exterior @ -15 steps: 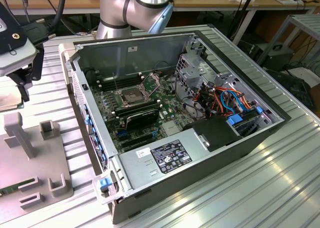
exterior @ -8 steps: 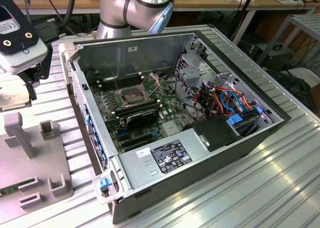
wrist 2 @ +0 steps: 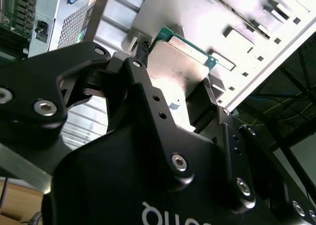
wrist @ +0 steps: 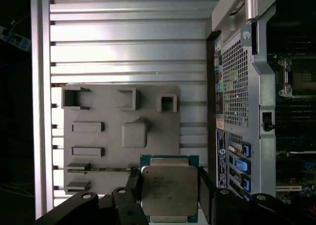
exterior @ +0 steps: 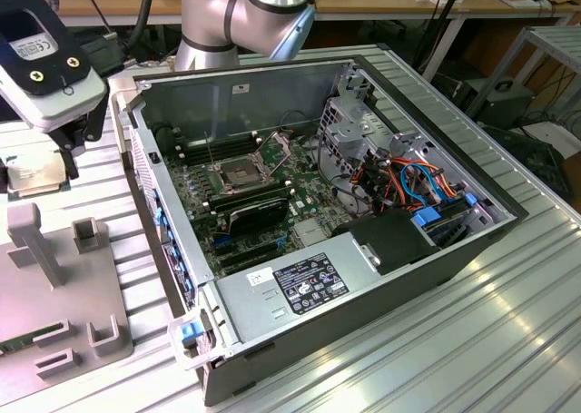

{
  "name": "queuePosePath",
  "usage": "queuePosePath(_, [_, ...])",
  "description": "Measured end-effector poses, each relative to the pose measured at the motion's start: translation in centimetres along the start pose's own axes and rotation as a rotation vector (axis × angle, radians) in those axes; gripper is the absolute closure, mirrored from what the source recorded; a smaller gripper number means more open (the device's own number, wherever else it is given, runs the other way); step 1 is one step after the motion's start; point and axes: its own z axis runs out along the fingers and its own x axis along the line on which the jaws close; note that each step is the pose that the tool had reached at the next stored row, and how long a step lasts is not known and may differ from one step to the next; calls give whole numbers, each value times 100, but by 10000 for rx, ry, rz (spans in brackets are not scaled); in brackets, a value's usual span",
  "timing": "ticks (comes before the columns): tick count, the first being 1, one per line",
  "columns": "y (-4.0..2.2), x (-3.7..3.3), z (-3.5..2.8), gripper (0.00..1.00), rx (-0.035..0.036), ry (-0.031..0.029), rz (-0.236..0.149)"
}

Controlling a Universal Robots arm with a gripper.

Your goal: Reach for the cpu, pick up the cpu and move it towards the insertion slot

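The tool (wrist: 169, 193) is at about nine o'clock in the exterior view. In both wrist views its two black fingers (wrist: 132, 185) are clamped on opposite edges of the cpu (wrist: 169, 189). The chip's metal lid faces the first wrist camera, with a green rim showing around it. The cpu hangs clear above the grey fixture plate (wrist: 121, 131) and touches neither the plate nor the ribbed metal desk (exterior: 508, 340). By my reading, the reach and the pick-up are done.

Toward the centre of the exterior view lies the open computer case (exterior: 427, 250). The insertion slot (exterior: 238, 173) sits on the board inside it, with its latch frame raised. The slot is at roughly three o'clock from the tool and well apart from it, with the case wall between them. So I judge the carry toward the slot to be mostly left to do.

There are several lines of fine print on the cpu lid. White lettering, partly cut off, crosses the tool body in the second wrist view. A black-and-white label (exterior: 309, 284) sits on the power supply at five o'clock from the slot.
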Motion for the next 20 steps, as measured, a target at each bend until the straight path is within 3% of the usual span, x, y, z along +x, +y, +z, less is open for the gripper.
queuePosePath(20, [3, -199, -2, 45, 0, 0, 0])
